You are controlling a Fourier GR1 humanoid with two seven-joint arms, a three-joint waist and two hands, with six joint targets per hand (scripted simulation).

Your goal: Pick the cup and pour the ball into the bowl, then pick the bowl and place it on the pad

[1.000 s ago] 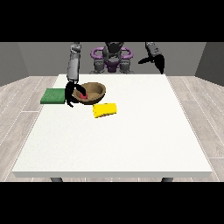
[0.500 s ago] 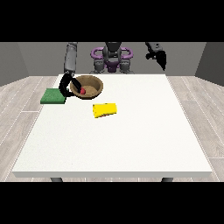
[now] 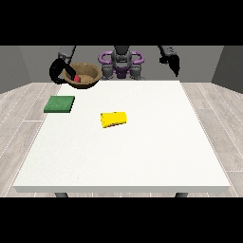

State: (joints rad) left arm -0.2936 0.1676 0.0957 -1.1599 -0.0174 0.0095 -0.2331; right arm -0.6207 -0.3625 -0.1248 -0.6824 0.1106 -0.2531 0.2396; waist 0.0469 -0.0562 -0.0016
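In the front view, the bowl (image 3: 84, 75) is now lifted to the upper left of the frame, above the table's (image 3: 142, 156) far edge, whereas a second ago it sat low beside the green pad (image 3: 60, 104). The hand at the view's left (image 3: 59, 72) curls round its rim, with the red ball (image 3: 76, 78) inside. The yellow cup (image 3: 114, 119) lies tipped at centre, so pouring looks done; lowering onto the pad remains. The hand at the view's right (image 3: 173, 63) hangs idle, its fingers unclear.

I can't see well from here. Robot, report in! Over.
Robot hand at view's left holding bowl up, ball inside. Other robot hand raised, free. Pad uncovered; cup lying beside.
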